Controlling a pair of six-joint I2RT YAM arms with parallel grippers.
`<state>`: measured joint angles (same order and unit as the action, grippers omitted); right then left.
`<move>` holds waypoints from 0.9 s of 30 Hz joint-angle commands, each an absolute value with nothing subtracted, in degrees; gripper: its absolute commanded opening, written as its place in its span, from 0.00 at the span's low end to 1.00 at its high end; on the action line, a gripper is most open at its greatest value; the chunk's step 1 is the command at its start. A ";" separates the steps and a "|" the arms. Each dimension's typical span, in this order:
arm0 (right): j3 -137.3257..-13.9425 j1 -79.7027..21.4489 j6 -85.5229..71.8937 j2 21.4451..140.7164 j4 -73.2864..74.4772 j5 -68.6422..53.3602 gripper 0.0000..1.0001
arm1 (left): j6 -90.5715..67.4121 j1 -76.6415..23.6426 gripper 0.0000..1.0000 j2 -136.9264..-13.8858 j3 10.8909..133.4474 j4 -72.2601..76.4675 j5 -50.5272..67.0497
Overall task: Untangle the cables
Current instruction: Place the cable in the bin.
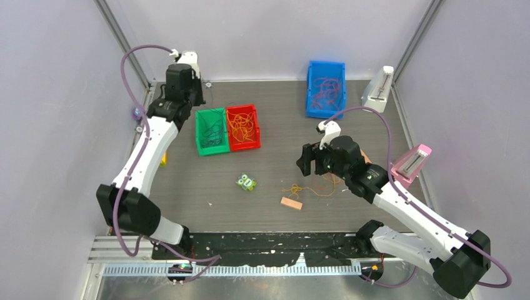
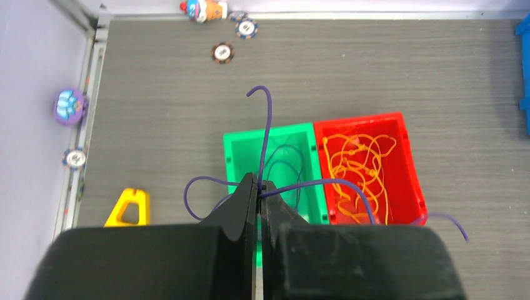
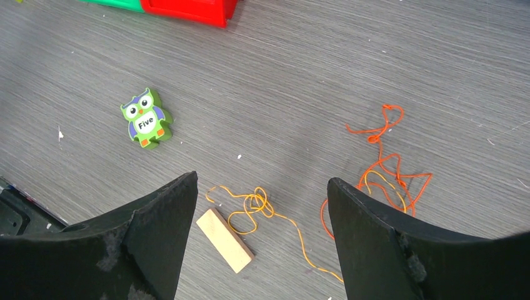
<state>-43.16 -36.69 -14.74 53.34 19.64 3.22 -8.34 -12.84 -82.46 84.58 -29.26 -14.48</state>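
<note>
Sorting in progress: the left gripper (image 2: 257, 184), its jaws pressed together on a purple cable (image 2: 267, 125), hangs over the green bin (image 2: 237, 147), where other dark strands lie. Just right of the green bin, the red bin (image 2: 359, 120) holds orange cables (image 2: 353, 169). Well right of it, the right gripper (image 3: 262, 187) hovers with its jaws wide apart above an orange-and-red tangle (image 3: 387, 165). The purple cable looks due for release into the green bin. The tangle then calls for a pinch on a single strand.

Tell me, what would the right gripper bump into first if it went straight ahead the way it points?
The right gripper would probably meet the looped orange cable first, just beside the wooden block; depth is unclear.
</note>
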 commanded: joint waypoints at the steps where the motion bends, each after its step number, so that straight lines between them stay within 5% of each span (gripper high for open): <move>1: -43.97 -36.03 -14.67 51.79 17.94 2.96 0.81 | -4.42 -11.95 0.00 -88.68 88.78 -20.95 -10.08; 17: -45.89 -34.59 -13.96 52.33 18.81 2.06 0.80 | -9.00 -5.27 0.00 -94.10 73.75 -15.14 -12.34; 27: -46.16 -34.04 -14.34 52.93 18.79 0.88 0.80 | -5.21 -9.15 0.00 -104.23 83.32 -26.20 -19.47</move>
<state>-43.62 -34.37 -14.70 52.90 19.84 1.58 -7.79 -6.68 -98.48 75.22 -19.57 -14.24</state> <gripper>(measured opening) 0.806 0.006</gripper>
